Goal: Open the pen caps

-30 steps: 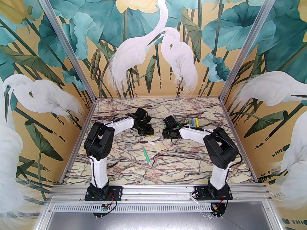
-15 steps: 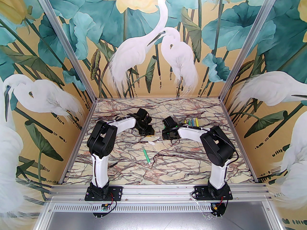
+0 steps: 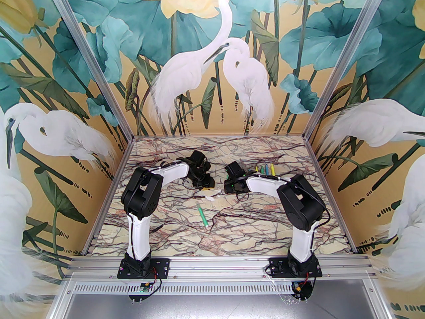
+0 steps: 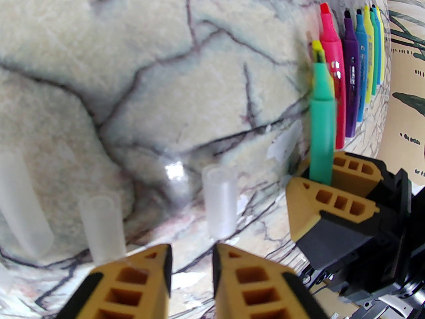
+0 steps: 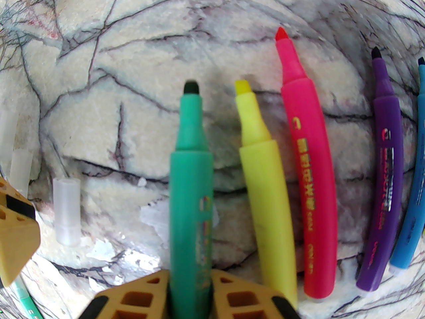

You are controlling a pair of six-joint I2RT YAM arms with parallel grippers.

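right gripper (image 5: pixel 190 274) clamped on green pen (image 5: pixel 191 184), tip bare, axis parallel to yellow pen (image 5: pixel 265 191) just beside | left gripper (image 4: pixel 192 249) narrowly parted, empty (loose cap (image 4: pixel 219 204) on table (image 4: pixel 99 61) just ahead)

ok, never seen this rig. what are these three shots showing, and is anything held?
Two robot arms are bolted at the near edge of a marble-patterned table. The wide picture is taken from above and behind them; the other two come from a camera on each wrist, looking along its orange jaws. The right gripper has its jaws shut on an uncapped green pen. The left gripper has its jaws slightly apart with nothing between them; a pale cap sits beyond. Other uncapped pens and loose caps lie on the table.
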